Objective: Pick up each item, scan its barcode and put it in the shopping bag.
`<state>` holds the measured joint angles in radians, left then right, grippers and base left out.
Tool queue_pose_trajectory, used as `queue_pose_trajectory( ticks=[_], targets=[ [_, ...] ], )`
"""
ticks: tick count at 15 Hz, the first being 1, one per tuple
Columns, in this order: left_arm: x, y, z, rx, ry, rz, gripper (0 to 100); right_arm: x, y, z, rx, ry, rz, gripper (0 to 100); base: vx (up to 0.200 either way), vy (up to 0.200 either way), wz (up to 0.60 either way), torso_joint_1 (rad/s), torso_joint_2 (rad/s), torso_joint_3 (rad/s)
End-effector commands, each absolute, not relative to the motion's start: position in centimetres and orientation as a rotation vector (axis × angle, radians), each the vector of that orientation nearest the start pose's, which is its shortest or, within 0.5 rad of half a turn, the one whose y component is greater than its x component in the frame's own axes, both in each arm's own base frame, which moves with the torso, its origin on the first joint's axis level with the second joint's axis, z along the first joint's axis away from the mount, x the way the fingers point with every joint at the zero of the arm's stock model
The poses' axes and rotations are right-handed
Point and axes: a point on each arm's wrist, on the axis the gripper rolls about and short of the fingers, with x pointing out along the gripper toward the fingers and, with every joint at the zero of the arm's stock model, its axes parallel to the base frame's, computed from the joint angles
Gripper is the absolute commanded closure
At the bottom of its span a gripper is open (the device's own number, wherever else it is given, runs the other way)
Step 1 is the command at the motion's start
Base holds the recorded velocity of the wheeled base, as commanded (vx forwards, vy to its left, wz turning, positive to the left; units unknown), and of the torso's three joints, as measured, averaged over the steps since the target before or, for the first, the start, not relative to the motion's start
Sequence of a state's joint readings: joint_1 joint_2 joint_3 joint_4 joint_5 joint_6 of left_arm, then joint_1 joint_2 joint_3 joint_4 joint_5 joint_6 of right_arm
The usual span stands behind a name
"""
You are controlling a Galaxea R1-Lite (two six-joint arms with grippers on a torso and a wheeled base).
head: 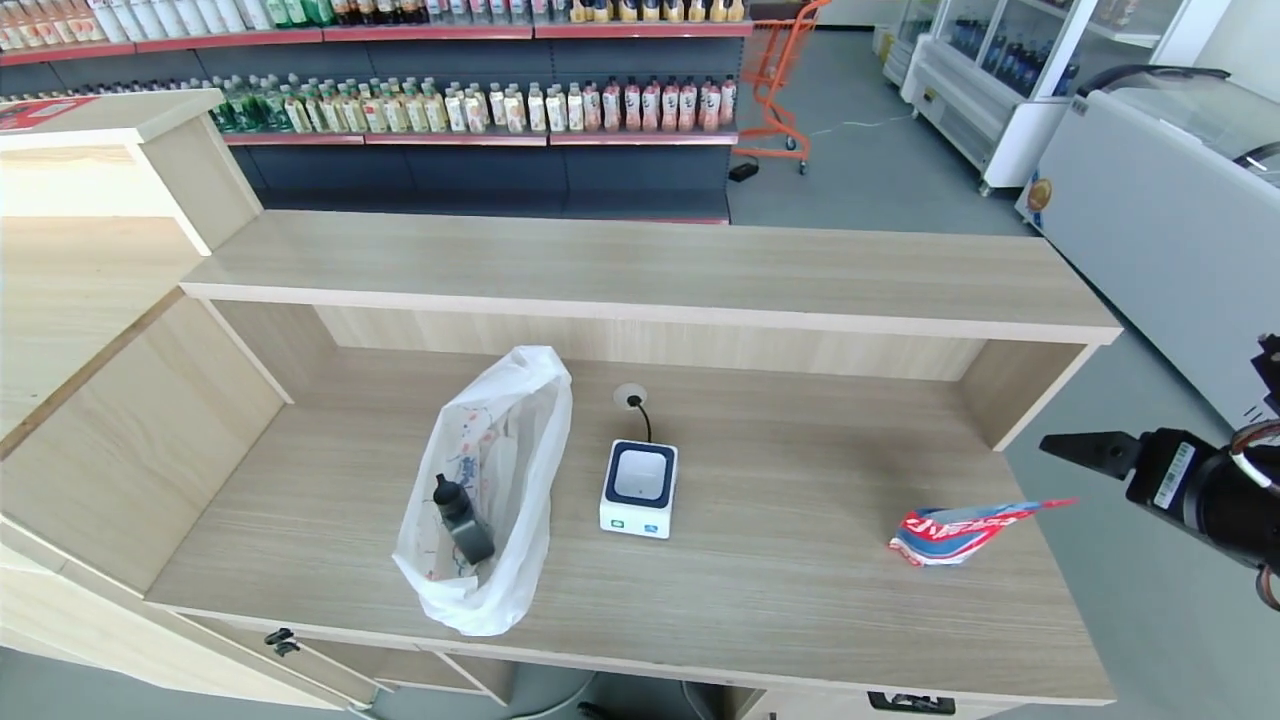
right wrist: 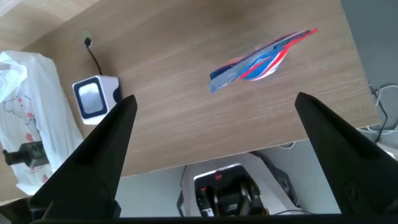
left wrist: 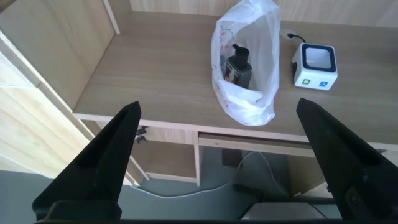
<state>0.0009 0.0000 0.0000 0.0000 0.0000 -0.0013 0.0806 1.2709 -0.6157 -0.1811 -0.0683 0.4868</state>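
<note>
Pale wood shop-counter surface (head: 780, 600), head view. One black plastic bottle (head: 462, 520) lies inside the white plastic shopping bag (head: 500, 440), at 9 o'clock of the white square barcode scanner (head: 640, 487). Your step in hand appears to be picking up the flat red-white-blue plastic packet (head: 950, 530). It lies at 8 o'clock of your right end effector (right wrist: 216, 102), which is spread and apart from it. Your left end effector (left wrist: 219, 107) is spread too. Next: descend, pinch the packet, then scan.

black arms, wedge-shaped fingers

the right arm (head: 1205, 490) is matte black, with a rounded wrist housing that carries a small white label (head: 1168, 474) with dark bar-like print. thin cables (head: 1262, 432), reddish-brown and white, loop at its outer side. the right gripper (right wrist: 216, 99) has two flat black fingers (right wrist: 339, 149), broad at the root and tapering to blunt tips. the left gripper (left wrist: 219, 104) has fingers (left wrist: 93, 168) of the same black wedge shape, with a smooth, dull surface.
</note>
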Motion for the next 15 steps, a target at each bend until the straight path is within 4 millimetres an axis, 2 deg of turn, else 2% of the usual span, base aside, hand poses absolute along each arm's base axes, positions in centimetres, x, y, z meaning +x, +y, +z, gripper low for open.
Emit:
queue_pose_trajectory(
  ticks=[1, 6, 9, 11, 13, 15],
  targets=[
    [-2.3, 0.0, 7.6, -0.002, 0.002, 0.000, 0, 19.5, 0.5, 18.9, 0.455, 0.483, -0.154, 0, 0.000, 0.000, 0.00, 0.000, 0.00, 0.000],
    [-2.3, 0.0, 7.6, -0.002, 0.002, 0.000, 0, 20.6, -0.6, 17.3, 0.540, 0.599, -0.305, 0, 0.000, 0.000, 0.00, 0.000, 0.00, 0.000],
    [-2.3, 0.0, 7.5, -0.002, 0.000, 0.000, 0, 22.4, -1.3, 15.1, 0.544, 0.668, -0.453, 0, 0.000, 0.000, 0.00, 0.000, 0.00, 0.000],
    [-2.3, 0.0, 7.6, -0.002, 0.002, 0.000, 0, 24.0, -1.8, 12.8, 0.526, 0.739, -0.536, 0, 0.000, 0.000, 0.00, 0.000, 0.00, 0.000],
    [-2.3, 0.0, 7.6, -0.002, 0.002, 0.000, 0, 24.9, -1.8, 11.4, 0.520, 0.783, -0.549, 0, 0.000, 0.000, 0.00, 0.000, 0.00, 0.000],
    [-2.3, 0.0, 7.5, -0.002, 0.000, 0.000, 0, 27.5, -1.7, 8.6, 0.515, 0.796, -0.544, 0, 0.000, 0.000, 0.00, 0.000, 0.00, 0.000]
  ],
)
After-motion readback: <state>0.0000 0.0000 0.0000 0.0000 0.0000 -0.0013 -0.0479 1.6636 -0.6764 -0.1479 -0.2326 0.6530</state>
